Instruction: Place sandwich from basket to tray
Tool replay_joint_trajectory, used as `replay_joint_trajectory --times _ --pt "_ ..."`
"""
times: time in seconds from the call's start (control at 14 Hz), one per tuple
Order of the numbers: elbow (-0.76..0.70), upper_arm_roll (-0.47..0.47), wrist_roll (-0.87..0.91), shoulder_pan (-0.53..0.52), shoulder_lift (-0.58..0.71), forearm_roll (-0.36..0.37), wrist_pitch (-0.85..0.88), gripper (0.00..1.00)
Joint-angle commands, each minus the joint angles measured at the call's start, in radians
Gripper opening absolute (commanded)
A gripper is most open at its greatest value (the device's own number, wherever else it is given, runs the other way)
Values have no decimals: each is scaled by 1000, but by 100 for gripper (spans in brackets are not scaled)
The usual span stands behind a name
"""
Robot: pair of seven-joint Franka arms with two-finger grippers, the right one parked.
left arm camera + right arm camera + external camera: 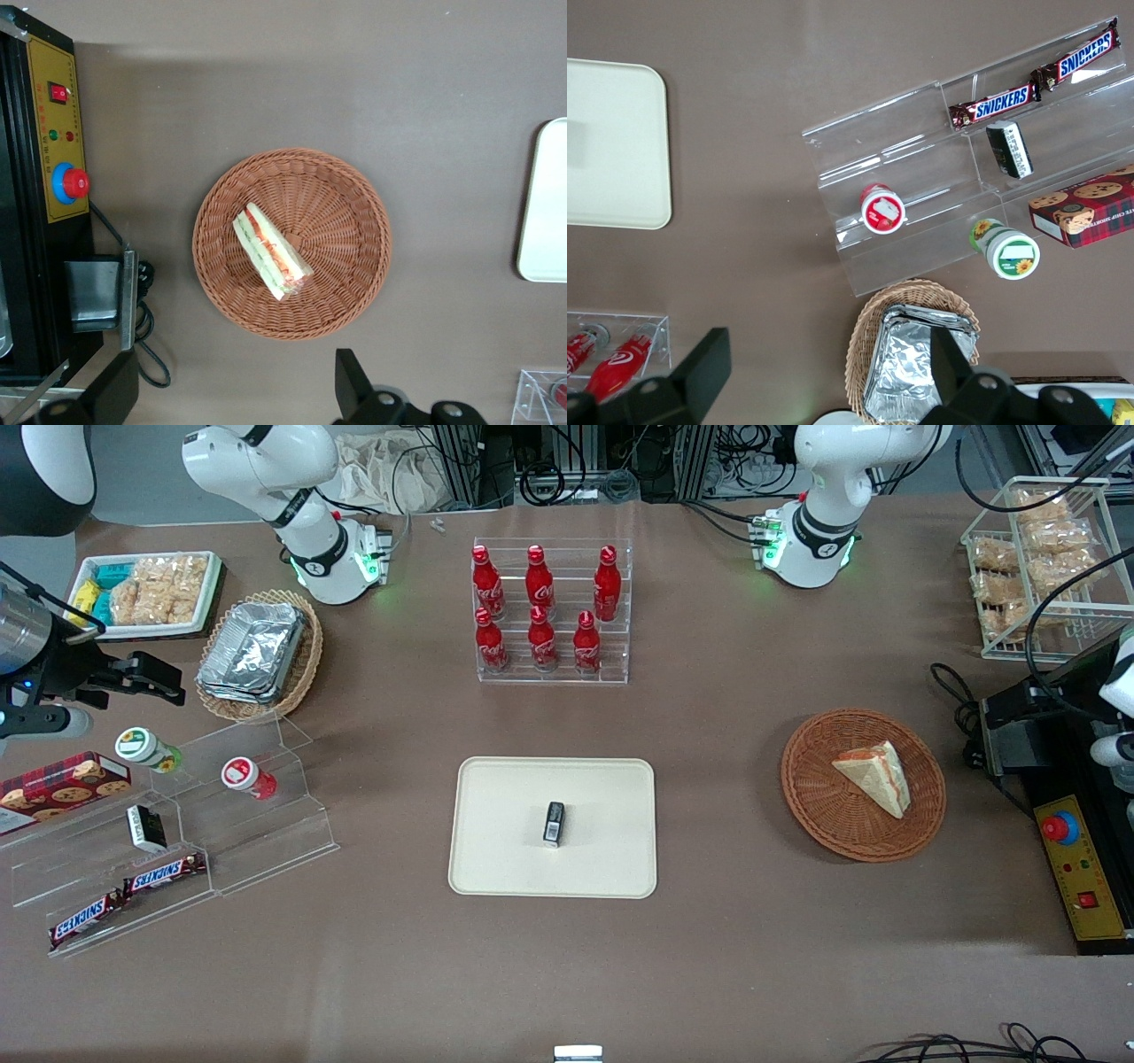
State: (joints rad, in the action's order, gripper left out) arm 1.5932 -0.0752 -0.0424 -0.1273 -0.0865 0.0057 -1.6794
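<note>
The sandwich (pixel 877 775) (pixel 270 252), a pale wedge with a red and green filling edge, lies in the round reddish-brown basket (pixel 815 797) (pixel 345 195) toward the working arm's end of the table. The cream tray (pixel 496 868) (pixel 545 204) lies flat at the table's middle with a small black object (pixel 554 822) on it. My gripper (pixel 232 397) hangs high over bare table beside the basket's rim, touching nothing. It is open, its two dark fingers (pixel 353 390) wide apart with nothing between them.
A black and yellow control box (pixel 1072 868) (pixel 58 133) with a red button and cables sits beside the basket at the table's edge. A clear rack of red bottles (pixel 551 611) stands farther from the front camera than the tray. A wire rack of snack bags (pixel 1045 558) stands near the working arm's base.
</note>
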Motion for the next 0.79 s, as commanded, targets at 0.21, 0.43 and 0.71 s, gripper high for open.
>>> replay_joint_trajectory --times 0.21,0.43,0.71 --pt "-55 -11 81 -2 -44 34 73 100" --pt "-21 -8 149 -9 -53 17 66 100" --pt "147 0 210 -17 -19 16 -70 100"
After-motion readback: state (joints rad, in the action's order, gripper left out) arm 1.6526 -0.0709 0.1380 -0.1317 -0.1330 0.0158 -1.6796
